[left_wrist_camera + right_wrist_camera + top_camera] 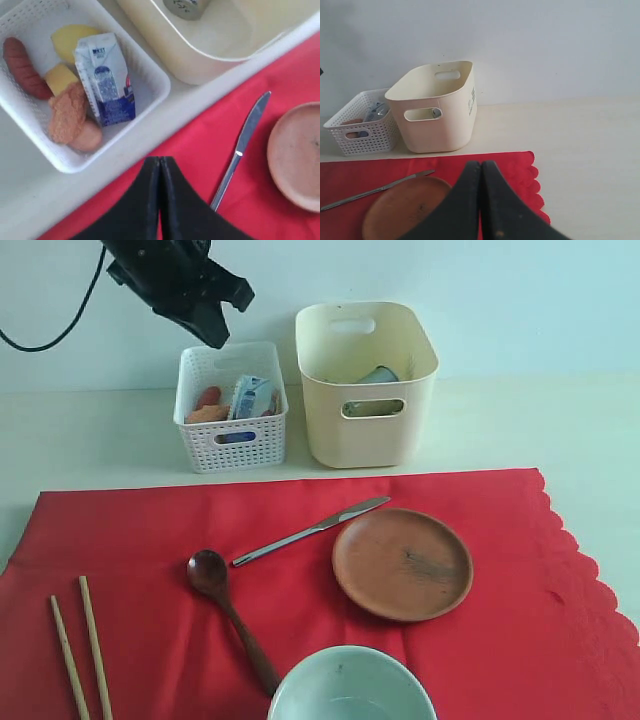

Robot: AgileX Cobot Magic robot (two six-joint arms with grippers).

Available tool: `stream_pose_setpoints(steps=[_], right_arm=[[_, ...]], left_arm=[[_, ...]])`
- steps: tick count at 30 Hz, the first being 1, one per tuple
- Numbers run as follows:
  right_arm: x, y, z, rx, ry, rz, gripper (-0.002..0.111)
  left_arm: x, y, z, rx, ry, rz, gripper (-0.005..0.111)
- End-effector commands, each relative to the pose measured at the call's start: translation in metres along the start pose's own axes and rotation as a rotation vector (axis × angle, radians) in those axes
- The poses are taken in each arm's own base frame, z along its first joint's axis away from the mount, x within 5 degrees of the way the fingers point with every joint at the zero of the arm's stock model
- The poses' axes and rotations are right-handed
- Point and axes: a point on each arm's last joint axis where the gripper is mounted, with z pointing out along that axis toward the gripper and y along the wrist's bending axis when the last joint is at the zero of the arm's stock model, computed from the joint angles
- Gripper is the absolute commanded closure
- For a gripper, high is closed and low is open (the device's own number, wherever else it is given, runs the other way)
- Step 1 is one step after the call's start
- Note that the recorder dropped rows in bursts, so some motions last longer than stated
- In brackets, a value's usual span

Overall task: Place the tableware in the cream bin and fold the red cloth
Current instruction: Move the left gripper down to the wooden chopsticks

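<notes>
Your left gripper [214, 328] hangs in the air above the basket [232, 445], its 2 fingers pressed together with nothing between them. Your right gripper [481, 164] is likewise closed tight and empty. Its wrist view shows it over the cloth [150, 530], near the plate [402, 563] and the scalloped edge. It does not appear in the exterior view.

The bin [366, 430] stands on the table [90, 440] just right of the basket, both behind the cloth's far edge. Only 1 piece of tableware is in the bin: the cup [378, 375], seen inside near the back.

The rest lies on the cloth, which is spread flat and unfolded:
- The knife [310, 531] lies slanted, its blade end just beyond the plate's far rim.
- The spoon [230, 615] sits left of the plate, its head near the knife's handle.
- The 2 chopsticks [96, 645] lie side by side at the front left.
- The bowl [350, 685] is at the front, cut off by the frame, just beside the spoon's handle end.

The basket holds a carton [252, 397] and food.
</notes>
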Motion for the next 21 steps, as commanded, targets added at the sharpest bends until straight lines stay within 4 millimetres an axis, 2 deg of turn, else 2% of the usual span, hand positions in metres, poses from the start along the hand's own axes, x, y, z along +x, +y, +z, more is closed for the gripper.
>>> stream_pose_setpoints(steps=[1, 4, 11, 21], right_arm=[[0.0, 0.0, 0.0, 0.0, -0.009, -0.001, 0.108], [0.0, 0.0, 0.0, 0.0, -0.009, -0.001, 0.108], [0.0, 0.0, 0.0, 0.0, -0.009, -0.001, 0.108], [0.0, 0.0, 0.0, -0.001, -0.009, 0.001, 0.108]], left_arm=[[0.022, -0.004, -0.013, -0.021, 0.061, 0.025, 0.107], [0.045, -0.008, -0.02, -0.038, 0.118, 0.027, 0.107], [0.096, -0.016, -0.033, -0.084, 0.133, 0.133, 0.107], [0.17, -0.036, -0.059, -0.079, 0.13, 0.513, 0.107]])
